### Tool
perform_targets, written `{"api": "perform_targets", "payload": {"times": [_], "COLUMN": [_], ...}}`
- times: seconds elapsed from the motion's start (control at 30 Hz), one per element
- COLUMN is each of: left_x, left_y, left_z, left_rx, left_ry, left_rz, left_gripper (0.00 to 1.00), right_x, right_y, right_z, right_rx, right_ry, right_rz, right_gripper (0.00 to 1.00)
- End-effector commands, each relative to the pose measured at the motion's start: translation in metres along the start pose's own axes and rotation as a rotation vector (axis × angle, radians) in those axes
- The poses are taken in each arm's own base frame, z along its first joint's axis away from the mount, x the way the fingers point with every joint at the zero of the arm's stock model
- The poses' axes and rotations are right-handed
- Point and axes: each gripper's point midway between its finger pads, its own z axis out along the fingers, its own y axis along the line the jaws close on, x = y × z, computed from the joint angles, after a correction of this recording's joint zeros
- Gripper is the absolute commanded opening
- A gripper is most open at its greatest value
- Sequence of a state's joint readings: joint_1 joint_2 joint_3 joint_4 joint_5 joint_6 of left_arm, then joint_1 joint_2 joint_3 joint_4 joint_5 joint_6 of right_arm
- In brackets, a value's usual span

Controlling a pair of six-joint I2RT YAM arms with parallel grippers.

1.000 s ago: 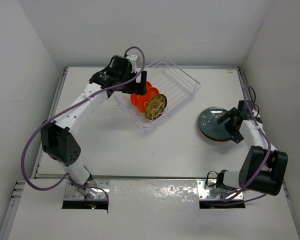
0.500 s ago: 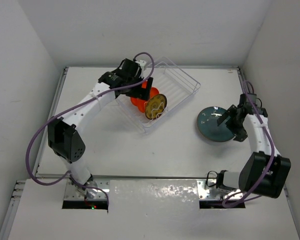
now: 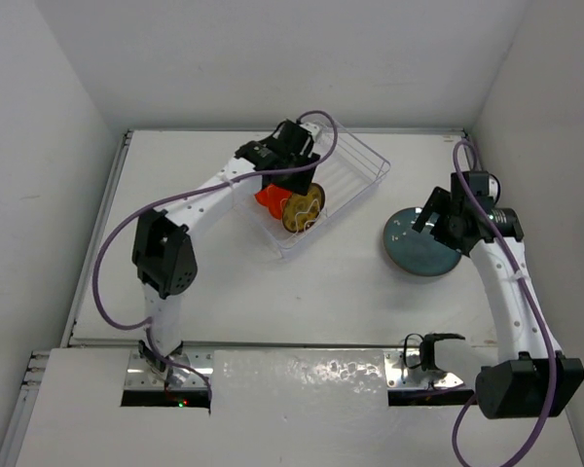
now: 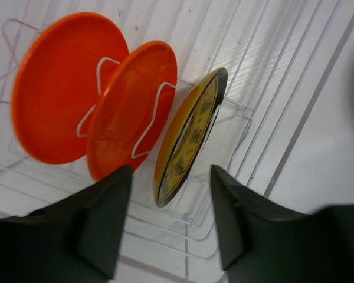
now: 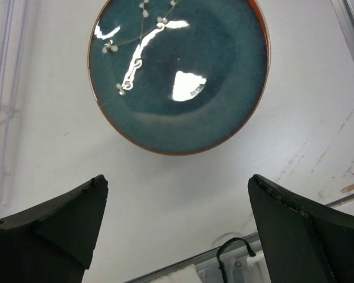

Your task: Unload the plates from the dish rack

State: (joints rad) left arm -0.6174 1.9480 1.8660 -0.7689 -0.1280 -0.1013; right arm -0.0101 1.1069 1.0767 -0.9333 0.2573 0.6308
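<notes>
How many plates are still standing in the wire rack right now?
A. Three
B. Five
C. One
A: the left wrist view shows one orange plate, a second orange plate and a yellow patterned plate standing on edge among the wires of the rack.

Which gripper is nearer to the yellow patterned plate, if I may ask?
Left. The left gripper straddles the yellow patterned plate in the dish rack; the right gripper hangs far off, above the teal plate on the table.
</notes>
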Motion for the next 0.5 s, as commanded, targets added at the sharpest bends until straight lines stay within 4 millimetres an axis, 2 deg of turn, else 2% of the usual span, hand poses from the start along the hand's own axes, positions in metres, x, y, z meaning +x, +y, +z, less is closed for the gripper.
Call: {"api": "perform_targets", "payload": {"times": [0.0, 0.13, 0.17, 0.23, 0.27, 0.33, 0.43, 0.47], "left_x": [-0.008, 0.005, 0.007, 0.013, 0.013, 0.007, -0.012, -0.023], "left_y": [0.004, -0.001, 0.0, 0.0, 0.002, 0.011, 0.029, 0.034], "left_z": [0.022, 0.046, 0.05, 0.056, 0.055, 0.045, 0.014, -0.003], "left_rx": [-0.049, -0.035, -0.037, -0.044, -0.054, -0.112, -0.202, -0.217], "left_ry": [-0.025, 0.013, 0.019, 0.042, 0.043, 0.034, -0.006, -0.038], "left_rz": [0.025, 0.03, 0.027, 0.021, 0.017, 0.018, 0.034, 0.052], "left_gripper": [0.47, 0.39, 0.28, 0.13, 0.0, 0.0, 0.0, 0.0], "right_x": [0.004, 0.003, 0.002, 0.001, 0.0, -0.003, -0.007, -0.009], "right_y": [-0.005, -0.006, -0.005, -0.004, -0.002, 0.0, 0.008, 0.016], "right_z": [-0.011, -0.018, -0.02, -0.022, -0.022, -0.025, -0.028, -0.03], "right_rx": [-0.014, -0.026, -0.033, -0.042, -0.046, -0.057, -0.097, -0.134], "right_ry": [-0.015, -0.026, -0.029, -0.035, -0.036, -0.041, -0.044, -0.042], "right_rz": [-0.025, -0.047, -0.047, -0.048, -0.046, -0.043, -0.036, -0.026], "right_gripper": [0.99, 0.99, 0.99, 0.99, 0.99, 0.99, 0.99, 0.99]}}
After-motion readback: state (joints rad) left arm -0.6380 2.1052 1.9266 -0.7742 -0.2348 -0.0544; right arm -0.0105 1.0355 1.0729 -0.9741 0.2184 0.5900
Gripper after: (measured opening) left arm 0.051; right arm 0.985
